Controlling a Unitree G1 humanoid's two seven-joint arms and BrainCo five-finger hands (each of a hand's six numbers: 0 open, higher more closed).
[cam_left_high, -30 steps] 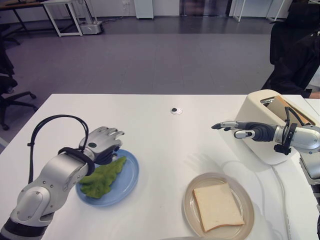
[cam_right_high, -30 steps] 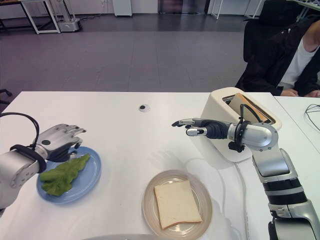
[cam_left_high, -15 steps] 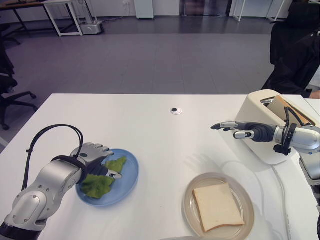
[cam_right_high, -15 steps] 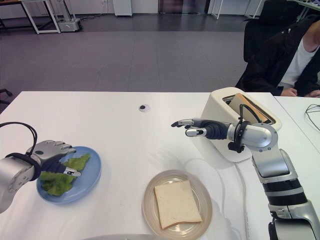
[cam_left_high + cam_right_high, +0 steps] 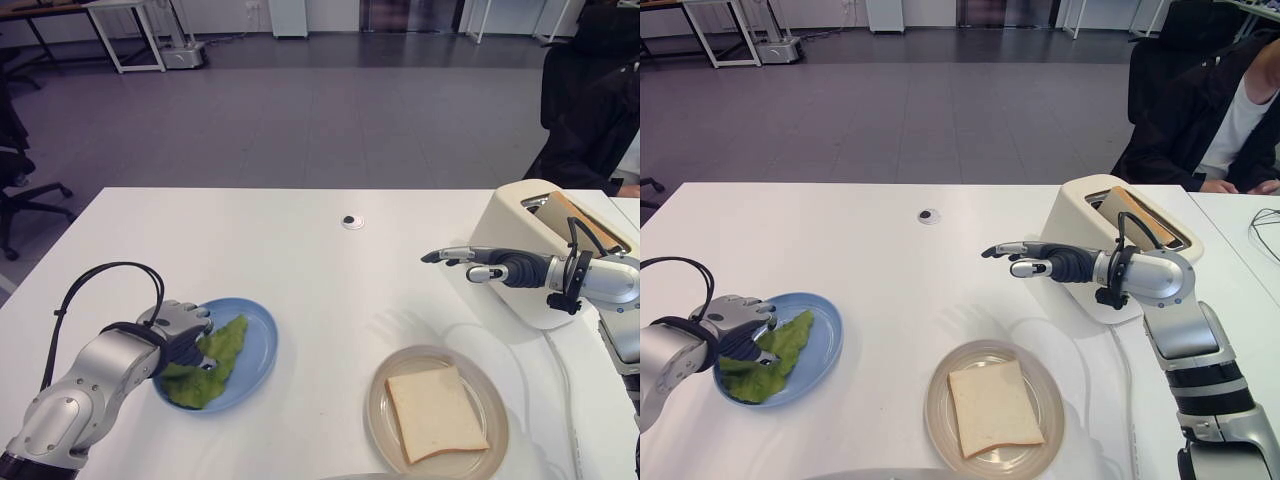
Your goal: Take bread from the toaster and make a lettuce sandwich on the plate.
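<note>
A white bread slice [image 5: 436, 412] is lying on the round beige plate [image 5: 373, 410] at five o'clock, the left hand [image 5: 178, 328] is open over the green lettuce leaf [image 5: 222, 345] at eight o'clock, and the open right hand [image 5: 480, 264] is hovering by the cream toaster [image 5: 520, 290], which is holding another slice [image 5: 565, 212].

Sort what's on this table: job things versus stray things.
Job: toaster, toast in its slot, bread slice on tan plate, lettuce on blue plate, left hand over lettuce, right hand.
Stray: small round disc, white cord beside toaster.
</note>
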